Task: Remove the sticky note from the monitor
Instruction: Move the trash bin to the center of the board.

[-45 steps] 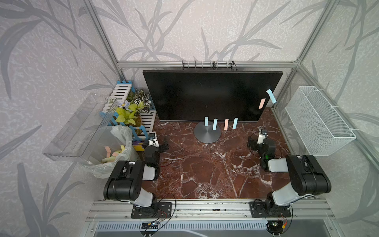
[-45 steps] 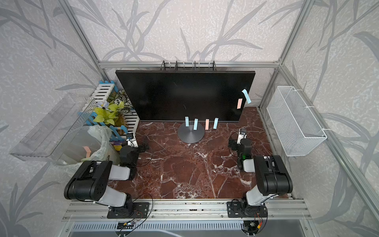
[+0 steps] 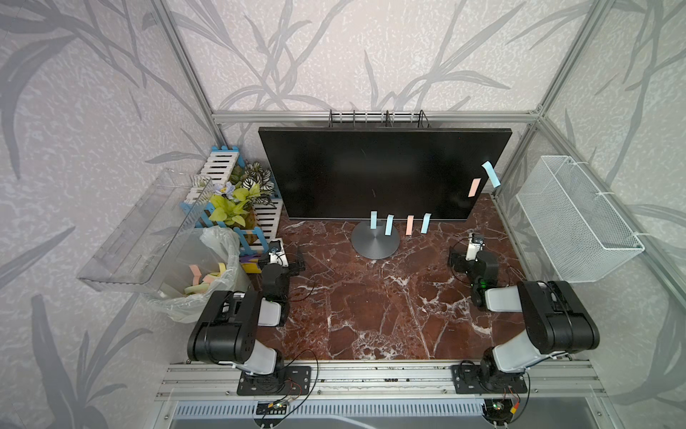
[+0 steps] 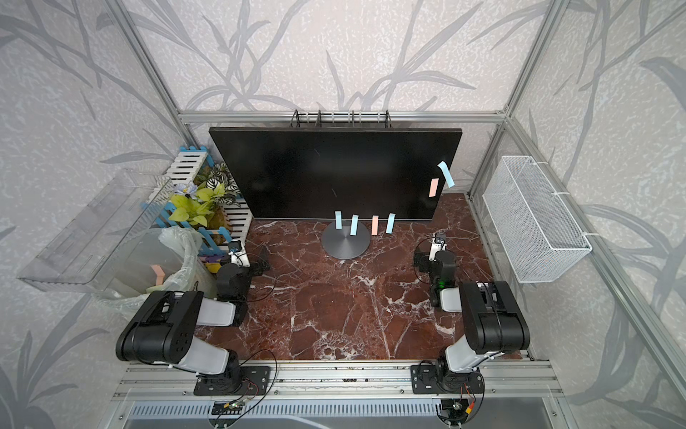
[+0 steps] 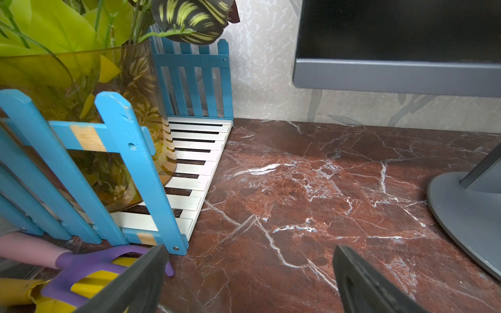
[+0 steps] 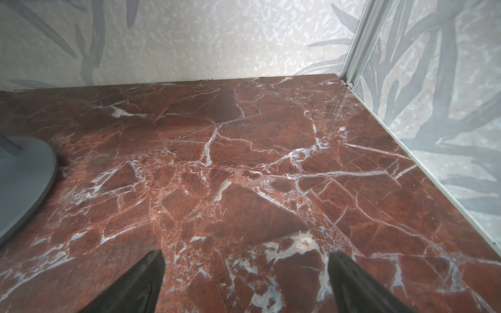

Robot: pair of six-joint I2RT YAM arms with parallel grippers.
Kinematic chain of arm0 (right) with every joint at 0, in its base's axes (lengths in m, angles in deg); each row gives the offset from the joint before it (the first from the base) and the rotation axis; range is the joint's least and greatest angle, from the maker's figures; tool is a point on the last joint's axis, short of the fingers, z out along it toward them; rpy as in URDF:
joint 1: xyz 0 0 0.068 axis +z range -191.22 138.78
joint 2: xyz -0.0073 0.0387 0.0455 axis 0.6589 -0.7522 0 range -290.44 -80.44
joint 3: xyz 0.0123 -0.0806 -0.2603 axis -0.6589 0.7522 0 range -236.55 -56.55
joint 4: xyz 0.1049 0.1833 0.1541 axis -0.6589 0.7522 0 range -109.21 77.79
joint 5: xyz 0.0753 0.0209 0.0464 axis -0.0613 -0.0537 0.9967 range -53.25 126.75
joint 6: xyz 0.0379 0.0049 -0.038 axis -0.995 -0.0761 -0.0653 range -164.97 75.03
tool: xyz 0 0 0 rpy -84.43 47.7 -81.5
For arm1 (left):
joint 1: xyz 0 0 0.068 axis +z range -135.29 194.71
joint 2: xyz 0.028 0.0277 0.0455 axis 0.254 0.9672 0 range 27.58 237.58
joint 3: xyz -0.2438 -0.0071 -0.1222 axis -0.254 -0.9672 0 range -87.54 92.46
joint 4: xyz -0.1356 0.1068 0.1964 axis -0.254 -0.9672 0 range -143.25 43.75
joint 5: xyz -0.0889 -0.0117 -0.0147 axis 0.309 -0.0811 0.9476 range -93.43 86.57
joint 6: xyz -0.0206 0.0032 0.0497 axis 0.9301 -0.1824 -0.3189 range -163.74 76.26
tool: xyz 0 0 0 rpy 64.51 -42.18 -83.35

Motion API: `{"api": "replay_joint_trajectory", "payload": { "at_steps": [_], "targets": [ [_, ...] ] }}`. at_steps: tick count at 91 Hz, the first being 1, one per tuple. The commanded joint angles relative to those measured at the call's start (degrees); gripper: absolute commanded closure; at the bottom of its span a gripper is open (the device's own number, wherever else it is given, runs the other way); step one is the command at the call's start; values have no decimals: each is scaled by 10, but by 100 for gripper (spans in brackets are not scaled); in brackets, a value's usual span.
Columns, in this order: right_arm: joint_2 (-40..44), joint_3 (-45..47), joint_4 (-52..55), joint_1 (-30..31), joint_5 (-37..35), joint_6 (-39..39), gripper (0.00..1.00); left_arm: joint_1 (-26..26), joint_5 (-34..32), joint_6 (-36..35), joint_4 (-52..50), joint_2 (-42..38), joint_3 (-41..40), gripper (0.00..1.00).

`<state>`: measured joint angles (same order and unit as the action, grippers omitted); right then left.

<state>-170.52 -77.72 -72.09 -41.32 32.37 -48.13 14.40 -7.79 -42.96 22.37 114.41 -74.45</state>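
The monitor (image 3: 371,171) (image 4: 326,171) stands at the back of the marble table on its round grey foot (image 3: 375,243). Several sticky notes hang on it: a blue one (image 3: 373,219), another blue (image 3: 389,224), a pink one (image 3: 409,225) and a blue one (image 3: 426,223) along the bottom edge, then a pink note (image 3: 474,187) and a curled blue note (image 3: 490,174) at the right edge. My left gripper (image 3: 297,263) (image 5: 248,249) hovers beside the fence, open and empty. Low at the right, my right gripper (image 3: 454,260) (image 6: 244,254) is also open and empty.
A bin lined with a clear bag (image 3: 222,241) holds discarded notes at the left, under a clear plastic tray (image 3: 141,230). A blue and white fence planter (image 3: 256,223) holds a plant; toy tools (image 5: 81,271) lie by it. A white wire basket (image 3: 579,219) hangs at the right wall.
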Motion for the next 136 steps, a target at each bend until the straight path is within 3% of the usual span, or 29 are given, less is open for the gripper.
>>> {"api": "replay_joint_trajectory", "payload": {
  "at_steps": [1,18,29,38,54,78,92,111,136],
  "targets": [
    [-3,-5,-14,-8,13,-4,1,1,7,-7,9,1,9,0],
    [35,-8,20,-8,-19,-17,1,2,62,-30,-34,-35,19,0],
    [77,-32,95,-8,-23,-23,1,0,62,-12,-216,-89,76,0],
    [108,-80,239,-8,-32,-61,1,-5,56,20,-336,-124,104,0],
    [128,-196,515,-8,-51,-171,1,-57,20,37,-435,-239,87,0],
    [185,-246,650,-4,78,-180,1,-116,-36,97,-620,-391,127,0],
    [247,-274,737,38,91,-186,1,-125,-53,150,-733,-445,191,0],
    [276,-364,861,166,51,-187,1,-131,-91,167,-869,-431,329,0],
    [212,-473,912,316,41,-261,6,-131,-161,116,-1080,-275,603,0]
  ]
}}
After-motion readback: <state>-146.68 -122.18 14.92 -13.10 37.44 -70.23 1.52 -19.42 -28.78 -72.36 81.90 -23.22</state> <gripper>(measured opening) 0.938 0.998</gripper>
